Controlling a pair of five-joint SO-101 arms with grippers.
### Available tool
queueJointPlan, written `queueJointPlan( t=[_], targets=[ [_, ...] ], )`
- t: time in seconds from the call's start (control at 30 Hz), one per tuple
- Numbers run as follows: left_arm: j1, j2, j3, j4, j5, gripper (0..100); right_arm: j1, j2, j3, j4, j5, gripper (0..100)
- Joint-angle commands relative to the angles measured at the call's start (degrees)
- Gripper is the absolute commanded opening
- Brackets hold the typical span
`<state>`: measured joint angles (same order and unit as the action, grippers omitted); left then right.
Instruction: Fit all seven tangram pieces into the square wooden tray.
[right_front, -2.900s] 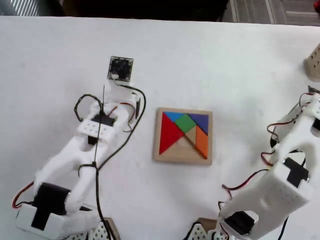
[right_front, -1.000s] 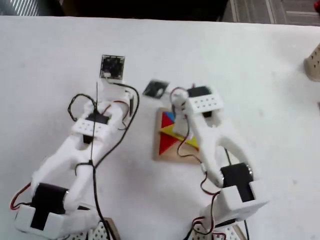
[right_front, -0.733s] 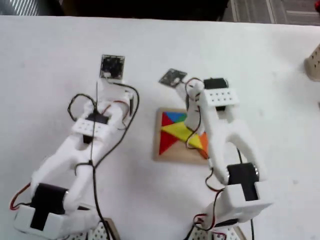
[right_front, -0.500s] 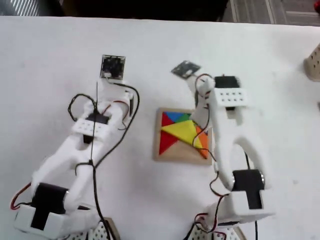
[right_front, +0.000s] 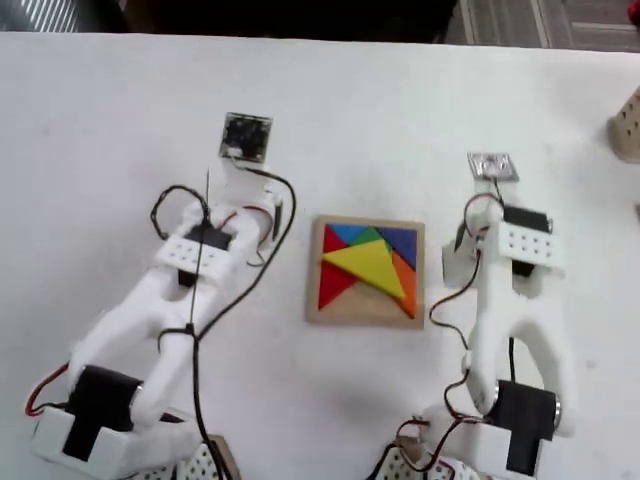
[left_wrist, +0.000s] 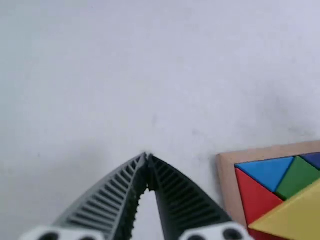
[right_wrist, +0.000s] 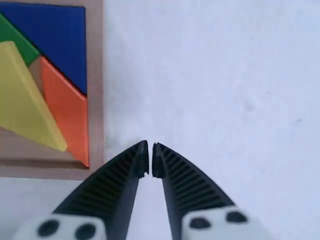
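Wood tray (left_wrist: 227, 175) partly cut off, yellow piece (right_front: 372, 265) covers others, L pincer (left_wrist: 148, 162), R pincer (right_wrist: 150, 150) closed, empty

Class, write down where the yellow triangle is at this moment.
In the high view, the yellow triangle lies across the middle of the wooden tray, between the red triangle and the orange piece.

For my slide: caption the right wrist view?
Right tool, shut, beside the wooden tray with the yellow triangle in it.
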<state>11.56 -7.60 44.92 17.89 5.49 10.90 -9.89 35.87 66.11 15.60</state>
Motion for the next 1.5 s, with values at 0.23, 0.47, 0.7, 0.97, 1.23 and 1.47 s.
queueJointPlan(
  t=[0.23,0.47,0.7,0.97,1.23,1.47],
  targets=[
    [16.31,1.1,-6.33,3.78,0.18,2,7.25,-7.25,15.3,-14.9,3.52,1.9],
    [24.04,17.71,-16.97,2.64,5.54,2,7.34,-5.93,15.3,-16.04,3.52,2.0],
    [24.31,24.4,-23.74,3.34,5.8,2,7.25,-5.85,15.3,-16.04,6.51,1.9],
    [24.31,22.55,-23.65,11.6,5.8,2,7.16,-5.76,15.3,-16.92,6.68,2.0],
    [24.22,12.79,-13.98,13.71,5.8,2,7.16,-5.76,15.3,-16.92,6.68,2.0],
    [24.22,3.91,-6.15,13.71,5.36,2,7.16,-5.76,15.3,-16.92,6.68,2.0]
  ],
)
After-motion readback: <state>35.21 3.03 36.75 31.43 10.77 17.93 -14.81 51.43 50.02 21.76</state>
